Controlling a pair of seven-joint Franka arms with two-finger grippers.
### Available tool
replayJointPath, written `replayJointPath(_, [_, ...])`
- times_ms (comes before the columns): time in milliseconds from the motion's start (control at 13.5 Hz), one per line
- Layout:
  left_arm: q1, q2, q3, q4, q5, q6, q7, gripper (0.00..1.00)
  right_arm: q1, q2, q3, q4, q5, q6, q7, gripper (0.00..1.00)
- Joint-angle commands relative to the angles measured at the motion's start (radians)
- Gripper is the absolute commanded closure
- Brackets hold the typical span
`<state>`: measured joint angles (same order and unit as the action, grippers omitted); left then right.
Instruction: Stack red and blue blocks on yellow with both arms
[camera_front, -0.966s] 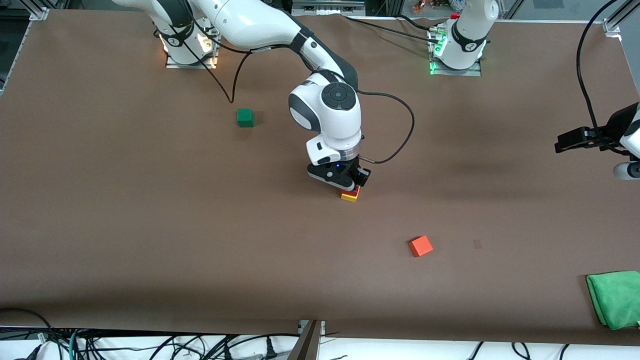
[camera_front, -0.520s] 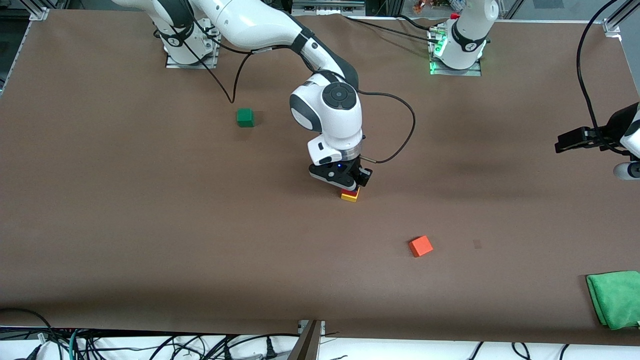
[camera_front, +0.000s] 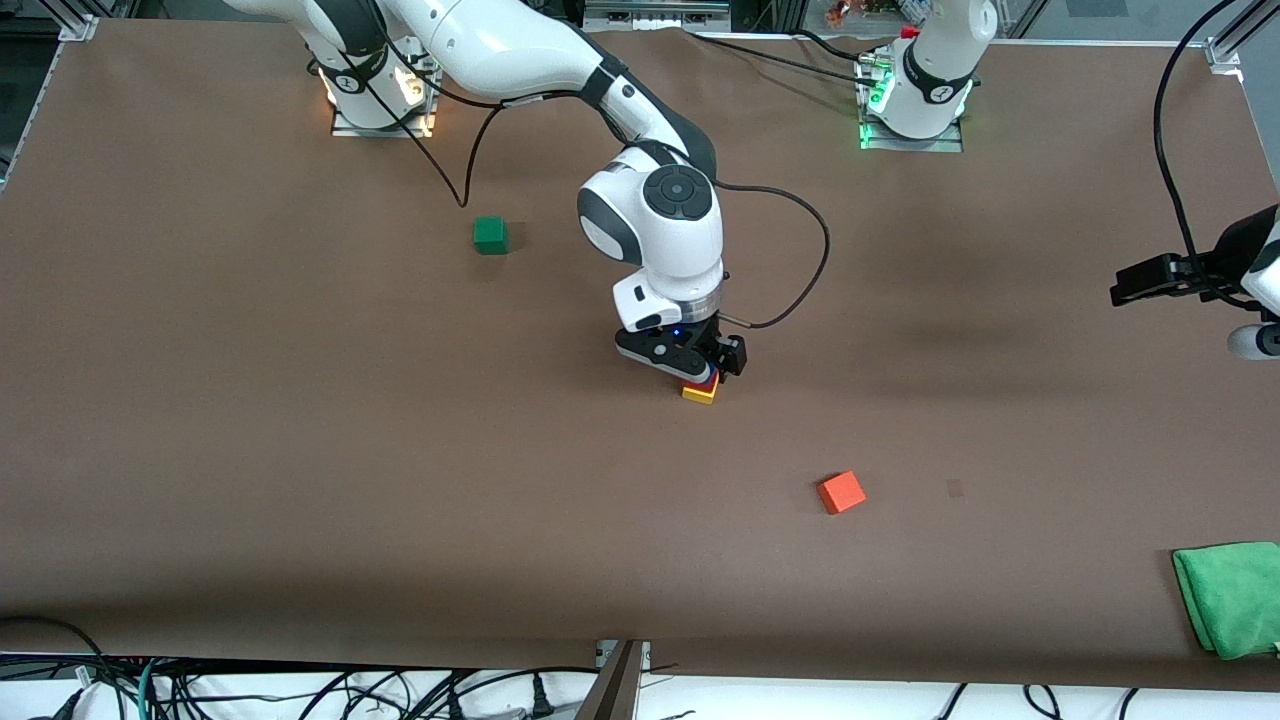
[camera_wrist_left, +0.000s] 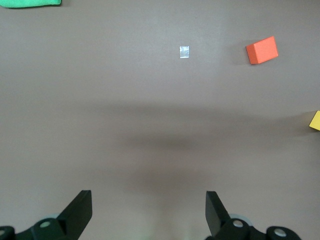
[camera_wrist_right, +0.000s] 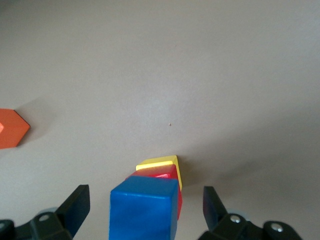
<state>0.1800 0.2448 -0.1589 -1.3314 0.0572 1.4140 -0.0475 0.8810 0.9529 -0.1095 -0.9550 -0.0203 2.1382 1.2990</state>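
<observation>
The yellow cube (camera_front: 699, 394) sits mid-table, with the red cube (camera_front: 706, 383) on it and the blue cube (camera_wrist_right: 144, 210) on top. In the right wrist view the red (camera_wrist_right: 156, 174) and yellow (camera_wrist_right: 159, 162) cubes show under the blue one. My right gripper (camera_front: 702, 368) is right over the stack and open. Its fingers (camera_wrist_right: 75, 205) stand on either side of the blue cube, clear of it. My left gripper (camera_front: 1140, 283) waits open and empty above the left arm's end of the table (camera_wrist_left: 149, 210). The yellow cube also shows at the edge of the left wrist view (camera_wrist_left: 315, 121).
An orange-red cube (camera_front: 841, 492) lies nearer the front camera than the stack, toward the left arm's end. A green cube (camera_front: 490, 235) sits near the right arm's base. A green cloth (camera_front: 1230, 598) lies at the table's front corner. The right arm's cable (camera_front: 800, 260) loops beside its wrist.
My right gripper's fingers have spread apart around the top of the stack, and the blue cube now stands free between them. The left arm has not moved.
</observation>
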Motion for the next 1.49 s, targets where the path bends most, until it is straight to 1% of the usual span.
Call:
replayJointPath(0, [0.009,-0.012,-0.001,-0.015,-0.020,0.011,0.025,0.00,-0.054,-0.086,0.011,0.018,0.002,-0.137,-0.084,0.00])
replayJointPath(149, [0.007,0.007,-0.002,0.027,-0.020,0.010,0.018,0.00,-0.121,-0.159,0.018,0.015,0.061,-0.233,-0.194,0.00])
replayJointPath(223, [0.006,0.008,-0.002,0.034,-0.017,0.005,0.018,0.00,-0.155,-0.183,0.013,0.012,0.097,-0.268,-0.260,0.00])
replayJointPath(297, [0.007,0.008,-0.002,0.034,-0.016,0.005,0.018,0.00,-0.186,-0.225,0.011,-0.001,0.120,-0.309,-0.341,0.00])
replayJointPath(446, [0.010,0.010,-0.001,0.034,-0.020,0.005,0.021,0.00,-0.253,-0.299,0.008,-0.054,0.150,-0.411,-0.481,0.00])
replayJointPath(595, [0.007,0.011,-0.002,0.034,-0.020,0.005,0.020,0.00,-0.322,-0.409,0.008,-0.156,0.175,-0.472,-0.614,0.00])
replayJointPath(818, [0.007,0.013,-0.002,0.034,-0.022,0.005,0.020,0.00,-0.398,-0.651,0.008,-0.437,0.175,-0.480,-0.824,0.00])
replayJointPath(966, [0.009,0.013,-0.002,0.034,-0.020,0.005,0.020,0.00,-0.467,-0.781,0.010,-0.566,0.166,-0.507,-0.929,0.00])
replayJointPath(1115, [0.009,0.013,-0.002,0.034,-0.020,0.005,0.021,0.00,-0.526,-0.856,0.011,-0.626,0.154,-0.543,-1.019,0.00])
replayJointPath(1264, [0.009,0.013,-0.002,0.034,-0.019,0.005,0.020,0.00,-0.566,-0.920,0.016,-0.683,0.097,-0.549,-1.104,0.00])
replayJointPath(1412, [0.009,0.013,-0.002,0.034,-0.020,0.005,0.020,0.00,-0.582,-0.938,0.018,-0.692,0.074,-0.551,-1.139,0.00])
